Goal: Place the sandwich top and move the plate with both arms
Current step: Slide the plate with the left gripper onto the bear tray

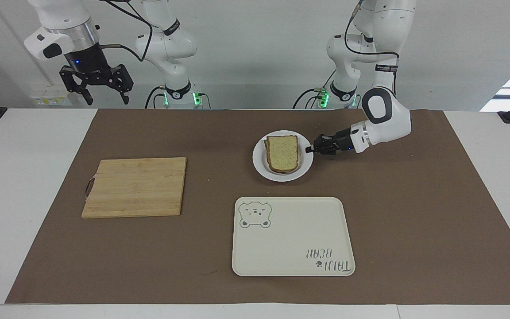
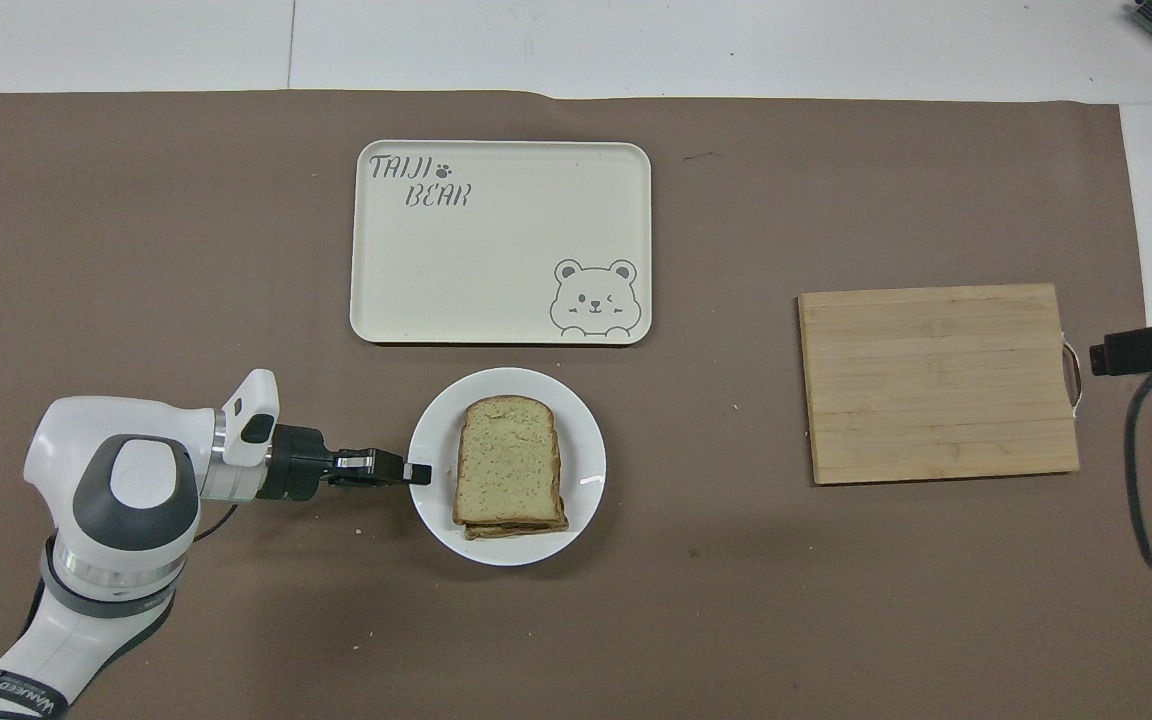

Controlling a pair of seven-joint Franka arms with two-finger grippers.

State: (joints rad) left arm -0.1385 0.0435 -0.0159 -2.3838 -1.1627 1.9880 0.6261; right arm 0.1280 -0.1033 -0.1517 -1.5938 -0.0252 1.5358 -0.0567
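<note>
The white plate (image 1: pixel 260 165) (image 2: pixel 586 440) lies between the robots and the tray. On it rests the sandwich top (image 1: pixel 283 153) (image 2: pixel 508 460), a speckled slice stacked on a lower slice whose edge peeks out. My left gripper (image 1: pixel 310 149) (image 2: pixel 419 472) reaches in slanting downward and is shut on the plate's rim at the side toward the left arm's end. My right gripper (image 1: pixel 104 95) hangs open and high over the table's edge at the right arm's end, waiting with nothing in it.
A cream tray (image 1: pixel 292 237) (image 2: pixel 496 250) with a bear drawing sits farther from the robots than the plate. A wooden cutting board (image 1: pixel 135 186) (image 2: pixel 936 380) lies toward the right arm's end. Brown mat covers the table.
</note>
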